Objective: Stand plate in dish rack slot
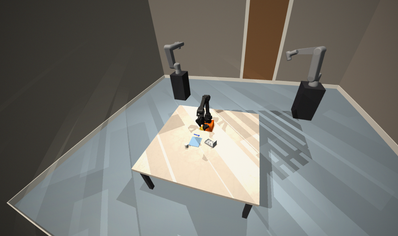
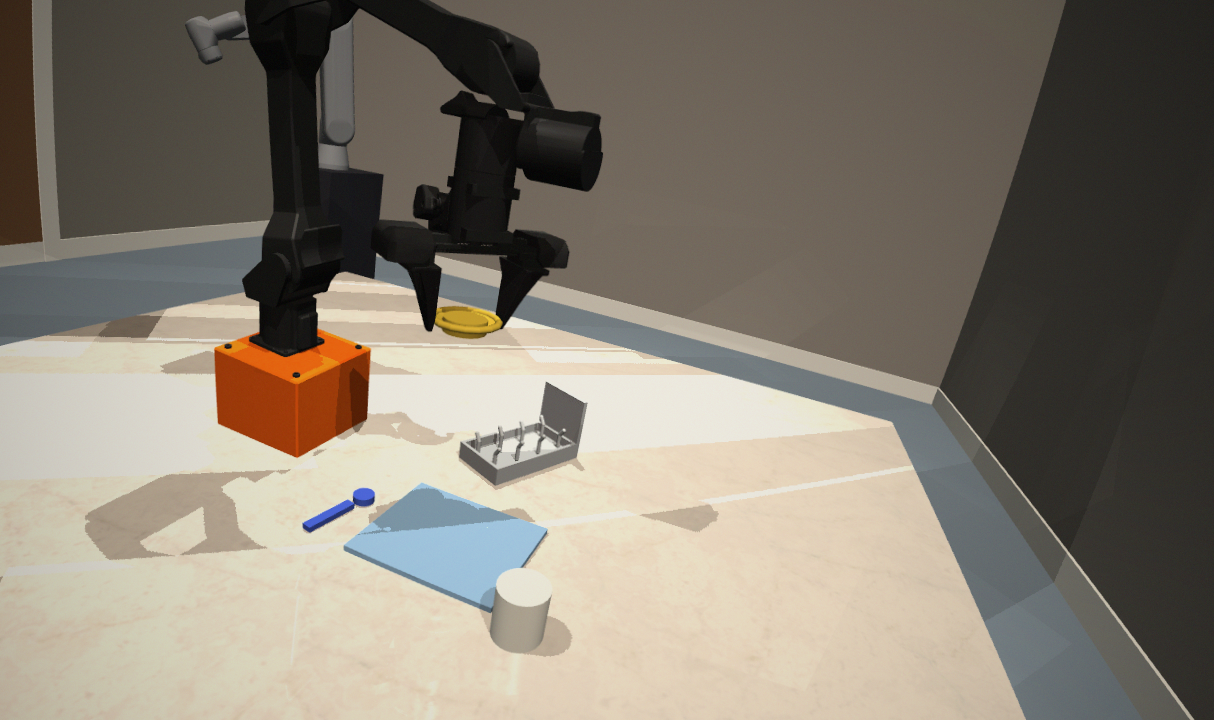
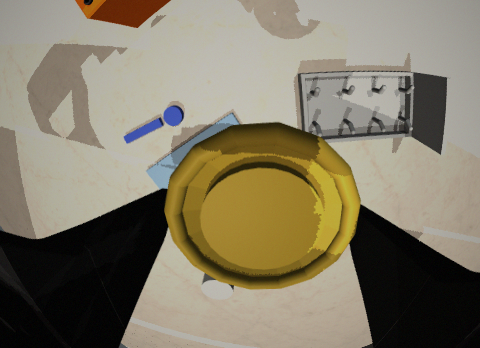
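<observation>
A round yellow plate point(image 1: 201, 128) point(image 2: 468, 320) point(image 3: 260, 218) is held face up and nearly level above the table. My gripper point(image 2: 466, 324) point(image 3: 262, 207) is shut on the plate, with one finger at each side of its rim. The grey dish rack point(image 1: 209, 143) point(image 2: 496, 471) point(image 3: 362, 138) stands on the table, with short rails in two rows and a tall dark panel at one end. The rack holds no plate. In the wrist view it lies to the upper right of the plate, apart from it.
A light blue board point(image 1: 195, 141) point(image 2: 450, 550) point(image 3: 159, 176) lies flat beside the rack. A pale cylinder point(image 1: 186, 146) point(image 2: 520, 610) point(image 3: 217, 289) stands at its corner. A blue bar point(image 2: 328, 515) point(image 3: 143, 131) and blue disc point(image 2: 363, 496) point(image 3: 173, 115) lie near the orange base point(image 1: 209, 126) point(image 2: 293, 402).
</observation>
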